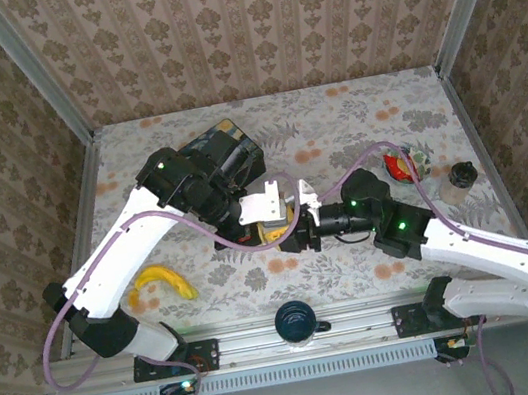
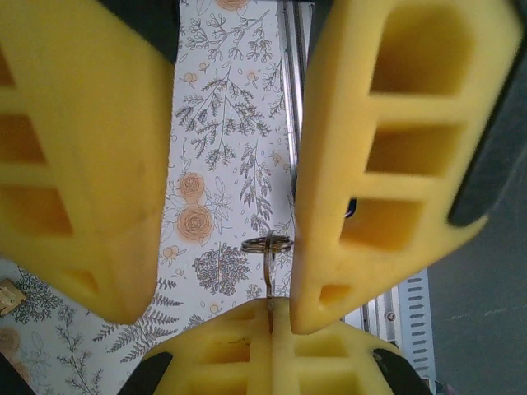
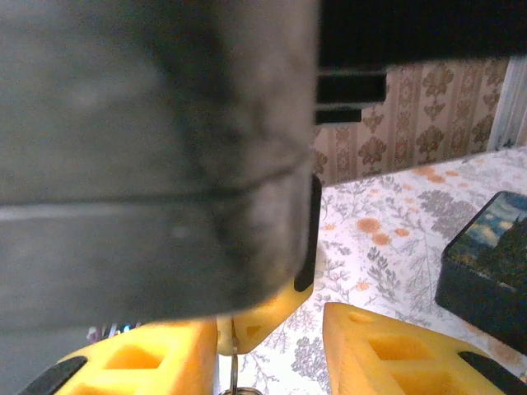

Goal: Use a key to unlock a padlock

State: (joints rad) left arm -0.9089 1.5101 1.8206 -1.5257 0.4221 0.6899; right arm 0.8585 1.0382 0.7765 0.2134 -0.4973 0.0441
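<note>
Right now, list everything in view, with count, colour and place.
key: 1, silvery, on a ring, pinched in the left gripper
padlock: 1, brass-coloured, on the table, cut off at the picture's edge, identity likely
tin box: 1, dark blue, far left of centre
banana: 1, yellow, near left
mug: 1, dark teal, near rail, centre
red item: 1, right side, too small to identify
bottle: 1, pale, dark cap, far right
left gripper: 1, yellow fingers, shut on the key
right gripper: 1, yellow fingers, open, facing the left gripper

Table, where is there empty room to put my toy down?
The biggest bare patch is the far strip of the table, between the blue box and the right wall. A smaller one lies between the banana and the mug. It's crowded in the middle, where the left tool and right tool meet, and by the jar.
</note>
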